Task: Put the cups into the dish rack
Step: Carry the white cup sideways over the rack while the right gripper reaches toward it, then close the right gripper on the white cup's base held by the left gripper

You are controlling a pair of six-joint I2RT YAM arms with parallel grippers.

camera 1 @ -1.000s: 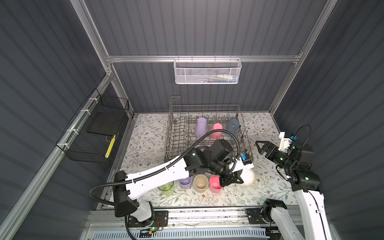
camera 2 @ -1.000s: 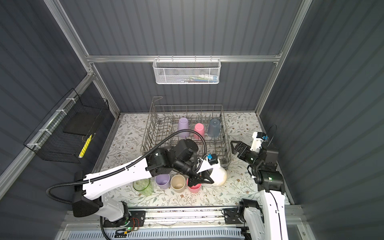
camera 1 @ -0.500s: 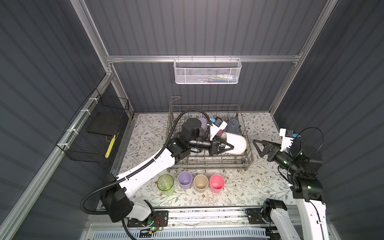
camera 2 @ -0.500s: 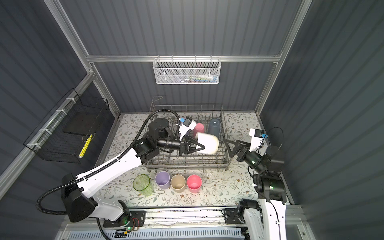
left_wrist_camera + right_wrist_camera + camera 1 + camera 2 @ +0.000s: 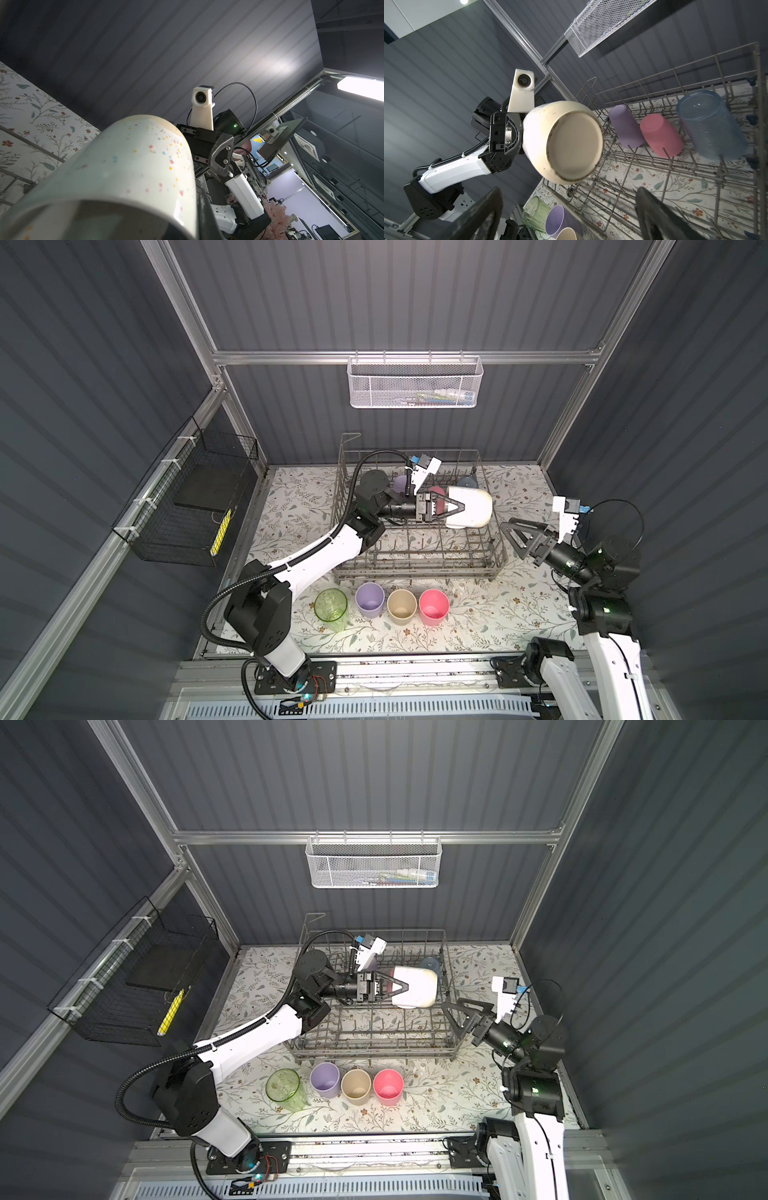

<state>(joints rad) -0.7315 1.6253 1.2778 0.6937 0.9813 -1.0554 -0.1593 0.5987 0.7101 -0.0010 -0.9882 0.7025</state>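
Note:
My left gripper is shut on the rim of a wide cream cup. The cup lies sideways in the air over the dish rack, its base toward my right gripper. That gripper is open and empty, just right of the rack. Upside down in the rack's back row sit a lilac cup, a pink cup and a clear blue cup. On the table in front stand green, lilac, beige and pink cups.
A white mesh basket hangs on the back wall above the rack. A black wire basket is fixed to the left wall. The rack's tall wire sides are lower than my two grippers.
My left arm has carried the cream cup from the table's front right up over the rack. The right gripper has opened wider and shifted toward the rack.

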